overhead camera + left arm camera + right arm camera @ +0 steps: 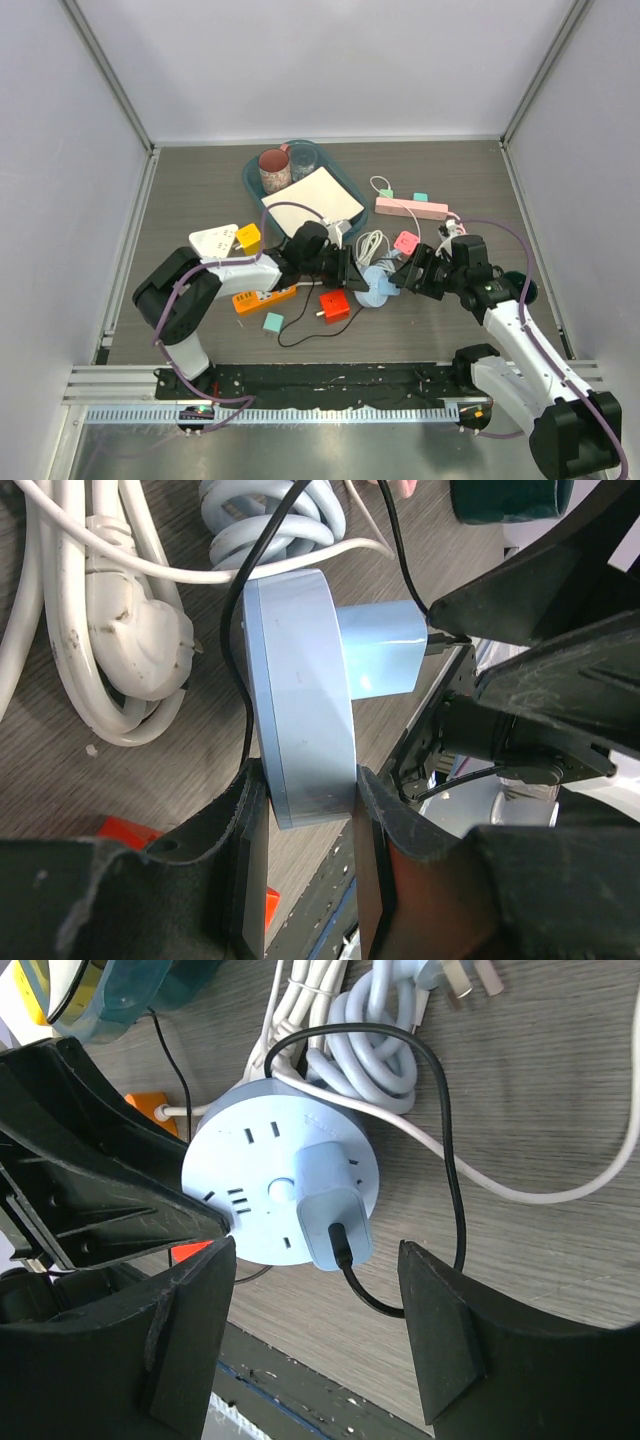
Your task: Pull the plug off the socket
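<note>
The socket is a round pale-blue disc, tipped up on its edge in the middle of the table. My left gripper is shut on the socket's rim, one finger on each flat side. The plug is a pale-blue block seated in the socket's face; it sticks out sideways and a black cable leaves its end. My right gripper is open, its two fingers standing on either side just short of the plug and not touching it. Seen from above, the left gripper and the right gripper face each other across the socket.
A white cable coil and the socket's own blue cord lie just behind the socket. Nearby are a red cube, an orange power strip, a pink cube, a pink strip and a teal tray with a mug.
</note>
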Action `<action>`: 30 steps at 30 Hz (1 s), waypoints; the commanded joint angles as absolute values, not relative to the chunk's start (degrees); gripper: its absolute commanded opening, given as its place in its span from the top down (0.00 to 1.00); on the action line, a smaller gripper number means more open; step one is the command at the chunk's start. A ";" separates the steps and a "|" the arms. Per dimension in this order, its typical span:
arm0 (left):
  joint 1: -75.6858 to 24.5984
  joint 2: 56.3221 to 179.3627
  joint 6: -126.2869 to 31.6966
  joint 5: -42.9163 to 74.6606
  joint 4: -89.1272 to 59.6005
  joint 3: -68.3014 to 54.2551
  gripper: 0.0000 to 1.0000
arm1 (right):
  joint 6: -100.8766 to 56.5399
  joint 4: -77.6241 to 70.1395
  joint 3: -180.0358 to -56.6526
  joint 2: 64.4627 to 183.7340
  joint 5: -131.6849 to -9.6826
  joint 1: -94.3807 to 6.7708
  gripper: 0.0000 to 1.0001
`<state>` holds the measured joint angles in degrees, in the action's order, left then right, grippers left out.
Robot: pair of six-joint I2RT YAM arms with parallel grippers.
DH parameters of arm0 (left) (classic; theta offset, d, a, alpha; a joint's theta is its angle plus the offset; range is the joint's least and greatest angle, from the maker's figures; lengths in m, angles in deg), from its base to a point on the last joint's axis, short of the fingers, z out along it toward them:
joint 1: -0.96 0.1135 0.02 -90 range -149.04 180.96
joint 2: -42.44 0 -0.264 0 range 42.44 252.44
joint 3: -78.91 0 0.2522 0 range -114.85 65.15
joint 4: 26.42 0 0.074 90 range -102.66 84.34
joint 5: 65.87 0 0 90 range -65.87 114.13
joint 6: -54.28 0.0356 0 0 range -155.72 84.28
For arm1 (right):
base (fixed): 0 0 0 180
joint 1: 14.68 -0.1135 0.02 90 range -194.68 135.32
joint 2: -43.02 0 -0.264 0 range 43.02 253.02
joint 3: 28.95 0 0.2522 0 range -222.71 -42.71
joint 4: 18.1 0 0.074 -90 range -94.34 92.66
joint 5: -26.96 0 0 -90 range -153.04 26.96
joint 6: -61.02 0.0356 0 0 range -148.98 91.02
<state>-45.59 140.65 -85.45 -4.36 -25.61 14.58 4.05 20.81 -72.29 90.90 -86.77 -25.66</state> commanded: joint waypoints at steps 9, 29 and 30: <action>-45.98 140.96 -87.92 -3.73 -28.13 12.59 1.00 | 8.55 14.65 -71.98 95.04 -78.25 -35.15 0.29; -45.98 141.31 -89.85 -8.82 -35.07 14.96 1.00 | 7.67 3.22 -67.58 97.69 -81.50 -35.42 0.39; -46.06 141.75 -90.38 -8.91 -35.94 14.96 1.00 | 7.58 3.48 -67.50 97.77 -81.24 -35.42 0.41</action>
<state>-45.81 141.44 -88.16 -5.67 -28.19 14.97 7.29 7.54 -67.94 97.63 -79.71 -35.19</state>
